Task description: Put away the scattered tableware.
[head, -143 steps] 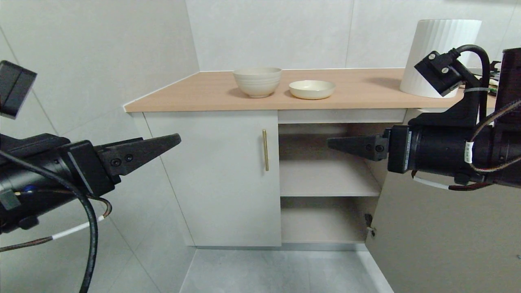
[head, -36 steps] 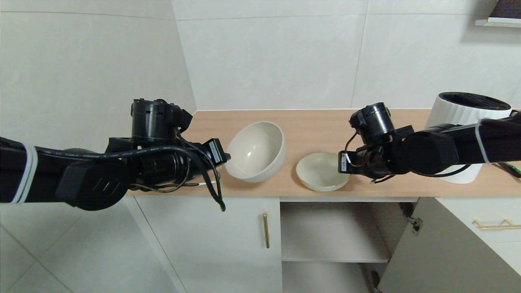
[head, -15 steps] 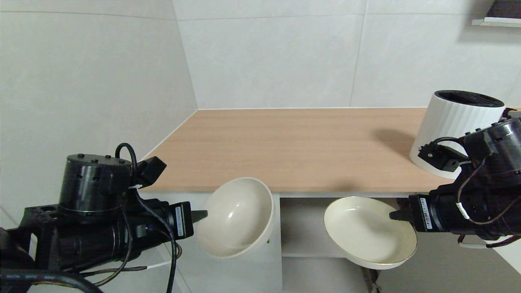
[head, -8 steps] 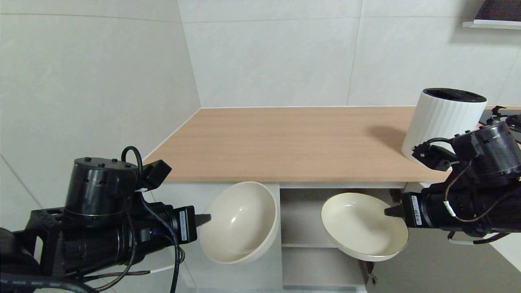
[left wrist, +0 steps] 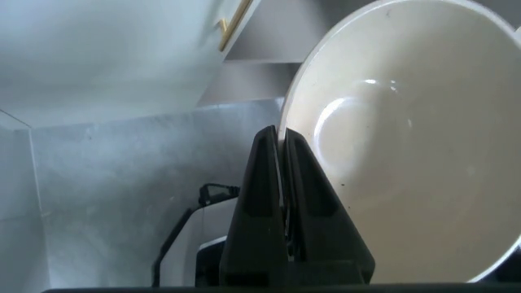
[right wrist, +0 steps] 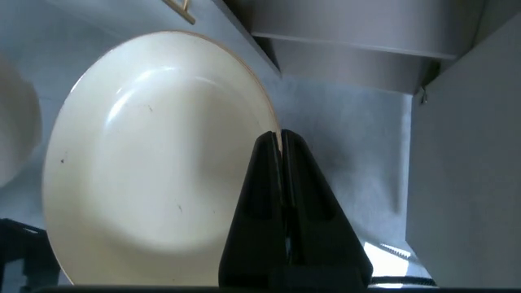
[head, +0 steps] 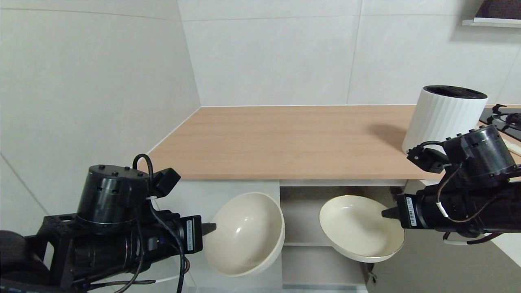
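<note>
Under the wooden countertop [head: 285,142], the white cabinet [head: 300,213] stands open. The left gripper [head: 211,228] clamps the deep cream bowl [head: 244,234], the right gripper [head: 384,212] the shallow cream dish [head: 360,228], both aloft; next, likely, shelve them level.

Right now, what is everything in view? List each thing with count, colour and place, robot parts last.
bowl: one, cream, tilted, held in the air before the shut cabinet door.
dish: one, cream, shallow, tilted, held before the open cabinet compartment.
ribbed container: one, white, on the countertop's right end.
countertop: one, wood-coloured, above the cabinet.
cabinet: one, white, left door shut, right door open, shelf inside.
left gripper: one, black, jaws shut on the bowl's rim.
right gripper: one, black, jaws shut on the dish's rim.
</note>
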Robot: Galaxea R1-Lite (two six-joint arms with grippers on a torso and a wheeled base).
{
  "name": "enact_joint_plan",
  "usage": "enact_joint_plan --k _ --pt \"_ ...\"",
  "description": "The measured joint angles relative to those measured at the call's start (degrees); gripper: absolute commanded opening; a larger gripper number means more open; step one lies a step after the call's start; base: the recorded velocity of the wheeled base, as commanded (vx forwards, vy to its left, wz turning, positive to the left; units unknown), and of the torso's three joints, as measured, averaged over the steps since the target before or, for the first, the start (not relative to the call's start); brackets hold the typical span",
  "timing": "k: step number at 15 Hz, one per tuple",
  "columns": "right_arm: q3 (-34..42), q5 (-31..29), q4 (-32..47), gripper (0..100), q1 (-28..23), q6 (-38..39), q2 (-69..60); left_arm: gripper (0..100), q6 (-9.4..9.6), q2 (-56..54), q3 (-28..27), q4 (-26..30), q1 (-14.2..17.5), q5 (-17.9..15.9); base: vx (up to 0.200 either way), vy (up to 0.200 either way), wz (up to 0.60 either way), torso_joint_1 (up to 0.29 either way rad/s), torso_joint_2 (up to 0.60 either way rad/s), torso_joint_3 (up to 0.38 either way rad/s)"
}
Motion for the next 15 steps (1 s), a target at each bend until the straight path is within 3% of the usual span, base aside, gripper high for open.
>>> enact_joint_plan --k 6,15 --pt "2.4 -0.1 -5.5 0 0.0 -0.2 1.2 0 -0.02 0.5 0.2 0.0 -0.2 0.0 0.0 0.0 0.0 -0.176 0.46 0.277" --pt "3.4 -1.0 -7.2 0 0.0 -0.2 2.8 0 -0.02 1.3 0.2 0.0 -0.1 0.0 0.0 0.0 0.0 -0.134 0.45 0.323"
